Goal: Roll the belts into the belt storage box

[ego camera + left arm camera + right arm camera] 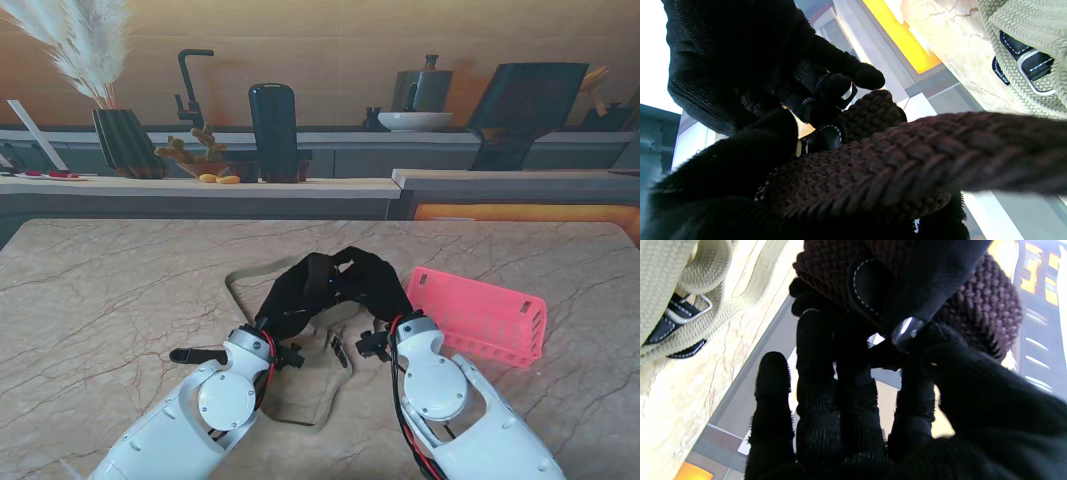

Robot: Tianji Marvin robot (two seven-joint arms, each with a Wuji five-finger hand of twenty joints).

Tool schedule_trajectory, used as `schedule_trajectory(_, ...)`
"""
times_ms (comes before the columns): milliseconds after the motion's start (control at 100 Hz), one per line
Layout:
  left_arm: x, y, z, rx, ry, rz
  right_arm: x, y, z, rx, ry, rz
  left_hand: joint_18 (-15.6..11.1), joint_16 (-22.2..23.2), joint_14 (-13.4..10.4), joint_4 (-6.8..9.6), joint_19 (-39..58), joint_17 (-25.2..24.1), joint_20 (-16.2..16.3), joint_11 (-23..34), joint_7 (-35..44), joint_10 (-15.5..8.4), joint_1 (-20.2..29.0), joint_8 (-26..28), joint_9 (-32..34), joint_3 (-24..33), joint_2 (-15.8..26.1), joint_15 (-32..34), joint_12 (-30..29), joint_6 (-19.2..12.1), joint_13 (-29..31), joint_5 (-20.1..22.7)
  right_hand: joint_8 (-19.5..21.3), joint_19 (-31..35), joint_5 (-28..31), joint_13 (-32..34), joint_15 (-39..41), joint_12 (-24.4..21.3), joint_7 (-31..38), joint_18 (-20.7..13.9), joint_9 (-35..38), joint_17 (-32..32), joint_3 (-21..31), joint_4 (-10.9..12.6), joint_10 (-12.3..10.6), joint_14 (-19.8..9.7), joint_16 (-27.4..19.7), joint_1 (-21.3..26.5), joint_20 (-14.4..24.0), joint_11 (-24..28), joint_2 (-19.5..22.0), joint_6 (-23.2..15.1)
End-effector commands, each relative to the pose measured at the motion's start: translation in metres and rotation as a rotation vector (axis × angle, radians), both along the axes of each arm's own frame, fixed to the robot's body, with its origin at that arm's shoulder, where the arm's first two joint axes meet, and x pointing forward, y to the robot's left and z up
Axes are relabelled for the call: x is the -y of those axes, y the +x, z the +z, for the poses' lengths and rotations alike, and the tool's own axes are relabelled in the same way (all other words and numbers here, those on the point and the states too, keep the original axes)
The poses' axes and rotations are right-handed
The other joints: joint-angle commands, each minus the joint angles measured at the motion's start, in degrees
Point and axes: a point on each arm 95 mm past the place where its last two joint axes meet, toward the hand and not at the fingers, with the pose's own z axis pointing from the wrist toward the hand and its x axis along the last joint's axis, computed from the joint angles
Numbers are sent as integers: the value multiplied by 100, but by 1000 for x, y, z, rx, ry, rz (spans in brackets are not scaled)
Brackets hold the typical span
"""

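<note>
A dark brown woven belt (320, 268) is held up off the table between my two black-gloved hands. My left hand (292, 298) is part open around the belt's strap (907, 156), which runs across its fingers (723, 173). My right hand (376, 286) grips the coiled end (977, 303) with its black leather tab; its fingers (840, 390) curl up to it. A beige woven belt (262, 275) lies in a loose loop on the table under the hands, its buckle (1028, 65) showing. The pink belt storage box (482, 316) sits just right of my right hand.
The marble table (120, 300) ends at a far edge, with a counter behind holding a vase (125, 140), a dark bottle (273, 130) and a bowl (414, 120). The beige belt's loop (300, 400) reaches back between my forearms.
</note>
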Motion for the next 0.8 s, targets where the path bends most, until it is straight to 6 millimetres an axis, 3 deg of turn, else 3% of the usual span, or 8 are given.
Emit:
schedule_trajectory(0, 9, -1, 7, 11, -20, -14, -10, -7, -2, -23, 24, 24, 14, -80, -162, -33, -41, 20, 72, 16, -333, -226, -527, -106, -177, -538, -272, -100, -83, -218, -49, -214, 319, 175, 506, -19, -52, -12, 811, 11, 155, -101, 195, -204, -194, -273, -46, 400, 39, -51, 172, -233)
schedule_trajectory(80, 9, -2, 7, 11, -8, -4, -12, -9, -2, -34, 46, 33, -65, -160, -186, -30, -59, 125, 33, -268, -497, -213, -216, -265, -345, -406, -246, -219, -317, -145, -62, -319, 324, 166, 521, -58, -65, -22, 803, 1, 169, -131, 196, -221, -210, -291, -50, 383, 31, -60, 174, -271)
schedule_trajectory(180, 10, -2, 7, 6, -6, 5, -14, -10, -3, -40, 60, 44, -187, -399, -193, 41, 79, 388, -58, -759, -718, -94, 358, -745, -183, -322, 10, -274, -1240, 24, 187, -157, 337, 147, 523, -112, -88, -31, 793, -8, 177, -172, 185, -242, -231, -309, -57, 368, 23, -74, 189, -325)
schedule_trajectory(240, 12, -2, 7, -5, -17, 10, -15, -10, -3, -39, 65, 49, -279, -494, -242, -165, 302, 690, -106, -1159, -643, -10, 1040, -1007, 348, -411, -42, -121, -960, 75, 508, 66, 354, 128, 509, -150, -112, -37, 785, -15, 174, -204, 166, -255, -258, -331, -66, 357, 16, -90, 207, -376)
schedule_trajectory(330, 12, -3, 7, -32, -38, 13, -15, -11, -3, -34, 70, 51, -303, -498, -270, -292, 704, 1056, -95, -1292, -146, 10, 1916, -1455, 1002, -1197, 225, 230, -1002, -38, 966, 304, 384, 104, 489, -187, -131, -30, 779, -22, 161, -238, 134, -265, -261, -332, -73, 362, 9, -100, 243, -436)
schedule_trajectory(400, 11, -3, 5, -50, -41, 4, -14, -11, -3, -20, 66, 53, -249, -399, -200, -325, 1058, 1264, 61, -818, 71, 47, 2287, -1596, 1170, -1815, 586, 586, -1203, -105, 1264, 537, 418, 88, 467, -236, -156, -21, 768, -30, 140, -255, 81, -275, -281, -346, -81, 353, 7, -111, 287, -539)
schedule_trajectory(610, 10, -1, 0, -93, -53, 1, -9, -14, 0, 34, 76, 54, -156, -247, -98, -253, 1191, 1052, 273, -612, -87, 14, 2165, -1679, 941, -2166, 756, 813, -1211, -130, 1122, 397, 552, 28, 447, -273, -175, 8, 788, -66, 121, -292, -10, -300, -331, -433, -82, 365, 3, -127, 341, -758)
schedule_trajectory(790, 10, 0, -1, -98, -50, 4, -8, -16, 3, 51, 83, 57, -126, -146, -102, -166, 1115, 894, 433, -691, -428, 50, 1405, -1572, 669, -1418, 516, 817, -1348, -52, 959, 300, 598, 1, 443, -283, -193, 25, 775, -77, 115, -292, 1, -313, -369, -473, -85, 341, 6, -131, 340, -807)
